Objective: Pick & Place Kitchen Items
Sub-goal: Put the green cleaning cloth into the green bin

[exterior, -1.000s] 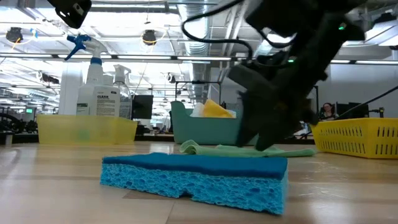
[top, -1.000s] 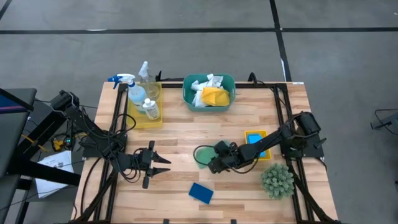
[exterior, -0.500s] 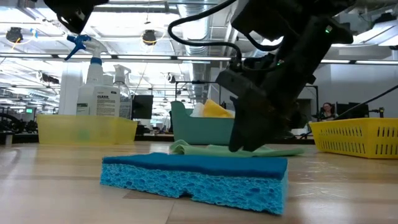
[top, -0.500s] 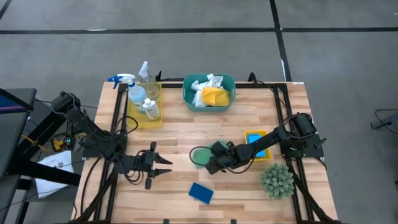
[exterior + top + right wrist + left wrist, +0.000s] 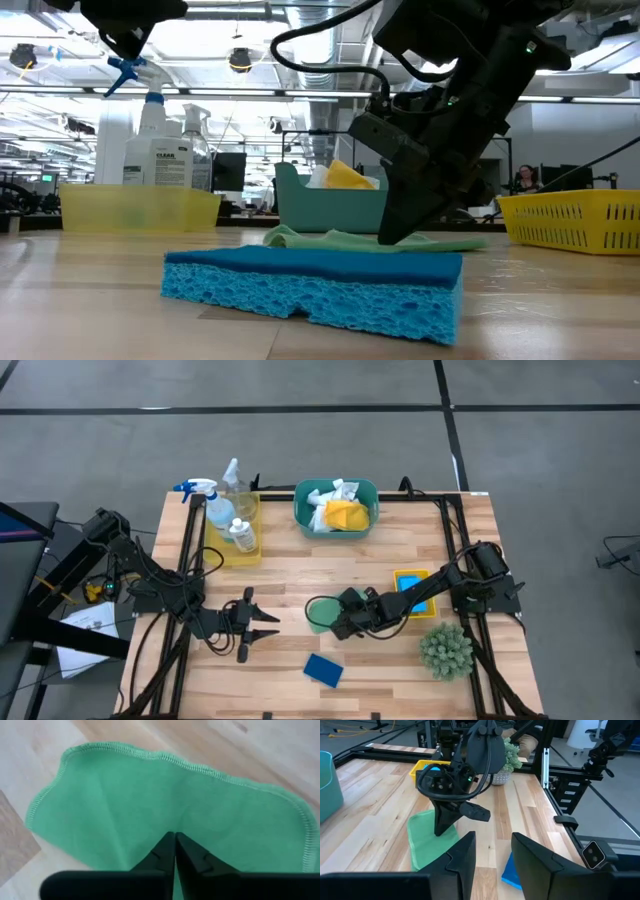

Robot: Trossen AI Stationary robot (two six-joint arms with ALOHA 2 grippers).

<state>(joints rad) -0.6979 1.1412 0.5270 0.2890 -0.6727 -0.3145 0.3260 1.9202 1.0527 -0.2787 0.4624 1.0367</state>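
A green cloth (image 5: 318, 611) lies spread on the wooden table near its middle; it also shows in the right wrist view as the green cloth (image 5: 165, 800). My right gripper (image 5: 335, 624) reaches in from the table's right, slanting down, and is shut on this cloth. To the left, my left gripper (image 5: 264, 630) hovers open above bare wood, pointing toward the cloth, with nothing between its fingers (image 5: 465, 855). A dark-blue sponge (image 5: 323, 670) lies flat near the front edge. A light-blue sponge (image 5: 412, 582) sits in a small yellow tray. My right gripper pinches the green cloth between its two fingertips (image 5: 165, 851), well in from the stitched edge (image 5: 175, 822). The fingers slant down from the table's right side. Faint creases run to the fingertips. The rest of the cloth lies on the table; how many layers are caught I cannot tell.
A teal basin (image 5: 304, 510) at the back holds white and yellow cloths. A yellow tray (image 5: 252, 548) at the back left holds the spray bottle (image 5: 212, 502) and small bottles. A spiky green plant (image 5: 446, 650) stands at the front right. Bare wood lies between the grippers.
My right gripper has shut on the green cloth, sinking onto it. The cloth's left edge has slid a little toward the table's left.
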